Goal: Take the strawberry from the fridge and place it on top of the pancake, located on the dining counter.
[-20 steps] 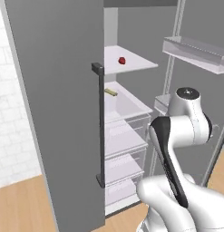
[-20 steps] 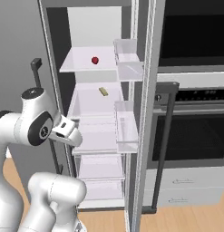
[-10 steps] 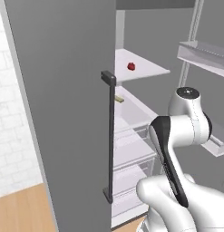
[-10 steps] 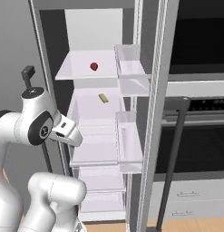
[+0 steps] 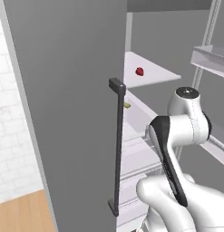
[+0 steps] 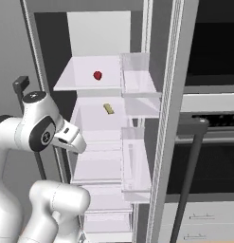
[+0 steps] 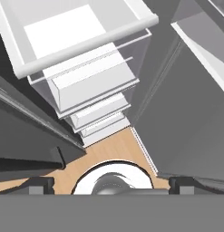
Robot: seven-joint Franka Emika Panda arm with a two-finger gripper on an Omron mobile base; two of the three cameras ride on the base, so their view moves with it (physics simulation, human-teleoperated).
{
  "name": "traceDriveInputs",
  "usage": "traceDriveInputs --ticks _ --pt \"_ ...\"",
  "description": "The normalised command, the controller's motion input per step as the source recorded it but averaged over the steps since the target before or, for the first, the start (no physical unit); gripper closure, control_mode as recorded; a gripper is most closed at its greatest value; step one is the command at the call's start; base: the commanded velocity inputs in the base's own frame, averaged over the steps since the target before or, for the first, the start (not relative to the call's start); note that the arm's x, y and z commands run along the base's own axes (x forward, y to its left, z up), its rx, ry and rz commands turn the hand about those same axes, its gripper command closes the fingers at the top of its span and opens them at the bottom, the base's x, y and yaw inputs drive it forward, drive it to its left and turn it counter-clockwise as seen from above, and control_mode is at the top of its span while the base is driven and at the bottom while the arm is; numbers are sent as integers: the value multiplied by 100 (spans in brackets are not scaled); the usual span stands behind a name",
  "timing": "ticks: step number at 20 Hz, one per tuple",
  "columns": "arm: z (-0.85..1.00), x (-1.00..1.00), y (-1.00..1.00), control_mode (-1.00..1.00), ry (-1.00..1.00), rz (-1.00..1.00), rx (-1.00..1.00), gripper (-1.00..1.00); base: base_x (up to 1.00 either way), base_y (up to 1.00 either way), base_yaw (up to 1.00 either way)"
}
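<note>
Both base views have shifted since a second ago: the base has driven closer to the fridge (image 6: 156, 118), whose open interior now looms larger, while the things inside lie as before. In the hand view the jaws (image 7: 111, 183) point down past the clear drawers (image 7: 93, 86) at the wooden floor (image 7: 113, 152); the two tips stand wide apart with nothing between them. High above the jaws, the strawberry (image 6: 97, 75) sits alone on the top white shelf (image 6: 76, 83). One shelf lower lies a small yellow-green bar (image 6: 108, 108). The left door's dark bar handle (image 5: 118, 149) stands beside the arm.
</note>
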Motion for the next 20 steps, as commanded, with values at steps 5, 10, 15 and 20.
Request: traceDriveInputs --ticks 5,10,15,20 --pt "0 0 0 100 0 0 0 -100 24 -36 17" --pt "0 0 0 100 0 0 0 -100 22 -11 8" --pt "0 0 0 100 0 0 0 -100 38 0 0" --pt "0 0 0 100 0 0 0 -100 39 0 0"
